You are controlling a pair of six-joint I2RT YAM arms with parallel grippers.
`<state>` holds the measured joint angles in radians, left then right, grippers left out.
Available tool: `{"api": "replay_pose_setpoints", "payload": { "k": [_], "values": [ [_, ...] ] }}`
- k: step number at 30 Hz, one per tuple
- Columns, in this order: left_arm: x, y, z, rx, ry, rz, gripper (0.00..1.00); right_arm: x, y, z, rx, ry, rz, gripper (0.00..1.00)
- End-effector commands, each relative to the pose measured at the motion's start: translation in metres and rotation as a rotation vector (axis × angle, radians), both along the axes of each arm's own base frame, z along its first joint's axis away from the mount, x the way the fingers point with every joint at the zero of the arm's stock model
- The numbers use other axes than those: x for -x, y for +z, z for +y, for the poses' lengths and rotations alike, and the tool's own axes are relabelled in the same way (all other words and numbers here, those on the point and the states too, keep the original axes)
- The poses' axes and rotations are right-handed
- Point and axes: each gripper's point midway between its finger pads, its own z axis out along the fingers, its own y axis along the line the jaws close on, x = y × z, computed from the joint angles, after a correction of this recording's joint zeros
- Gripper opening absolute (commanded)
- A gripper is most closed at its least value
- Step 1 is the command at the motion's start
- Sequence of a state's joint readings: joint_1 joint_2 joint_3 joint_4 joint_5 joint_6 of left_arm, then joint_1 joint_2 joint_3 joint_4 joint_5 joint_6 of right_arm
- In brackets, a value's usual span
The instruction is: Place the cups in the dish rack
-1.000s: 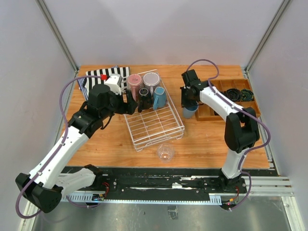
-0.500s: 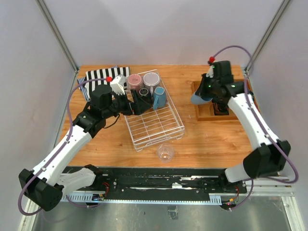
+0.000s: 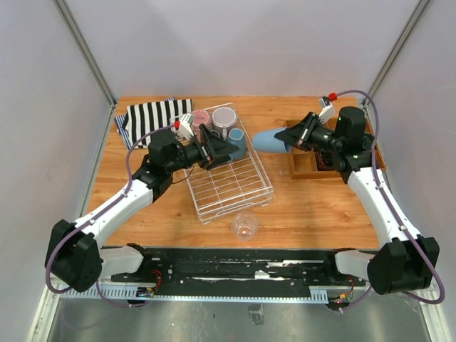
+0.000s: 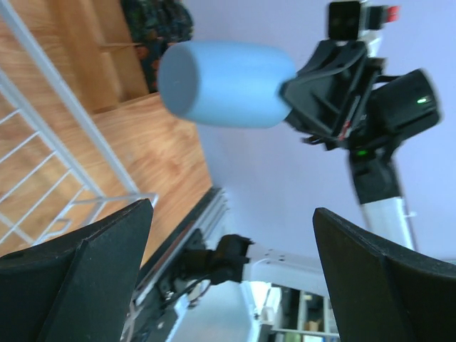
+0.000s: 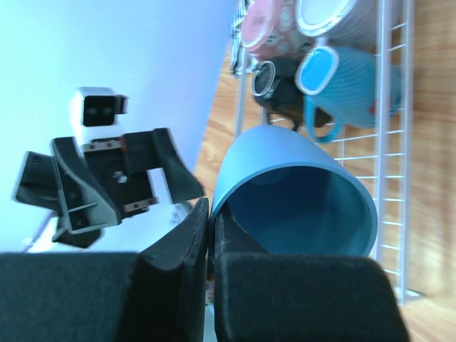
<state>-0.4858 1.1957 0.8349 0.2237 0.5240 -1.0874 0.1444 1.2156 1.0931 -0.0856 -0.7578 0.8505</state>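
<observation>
My right gripper (image 3: 293, 135) is shut on the rim of the light blue tumbler (image 3: 269, 140) and holds it on its side in the air, just right of the dish rack (image 3: 231, 187). In the right wrist view the fingers pinch the tumbler's (image 5: 299, 199) wall. The rack's far end holds the pink mug (image 5: 267, 25), grey-lilac cup (image 5: 342, 18), dark mug (image 5: 274, 82) and blue-grey mug (image 5: 342, 78). My left gripper (image 3: 219, 151) is open and empty above those cups. The clear glass (image 3: 244, 225) stands on the table near the rack's front corner.
The brown wooden compartment tray (image 3: 306, 165) sits at the right under my right arm. A black-and-white striped cloth (image 3: 153, 114) lies at the back left. The left wrist view shows the tumbler (image 4: 228, 84) and a rack wire (image 4: 64, 121).
My right gripper lifted the tumbler from beside the wooden tray and swung it onto its side towards the rack. My left gripper moved right over the rack's far end.
</observation>
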Motion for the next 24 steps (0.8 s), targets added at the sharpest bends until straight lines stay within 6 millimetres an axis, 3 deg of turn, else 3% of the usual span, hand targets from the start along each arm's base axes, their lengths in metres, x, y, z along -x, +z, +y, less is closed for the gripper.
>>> {"api": "replay_pose_setpoints", "payload": {
  "k": [1,4,17,24],
  "values": [
    [-0.001,0.045,-0.011,0.224,-0.055,-0.023,1.0,0.018,0.053,0.014,-0.222,0.104,-0.086,0.01],
    [-0.005,0.053,-0.014,0.281,-0.062,-0.008,1.0,0.02,0.057,0.017,-0.278,0.114,-0.087,0.01],
    [-0.024,0.054,-0.015,0.281,0.011,0.016,1.0,0.025,0.07,0.046,-0.391,0.174,-0.081,0.01],
    [-0.034,0.061,-0.008,0.324,0.078,-0.008,1.0,0.029,0.068,0.06,-0.416,0.202,-0.06,0.01]
  ]
}}
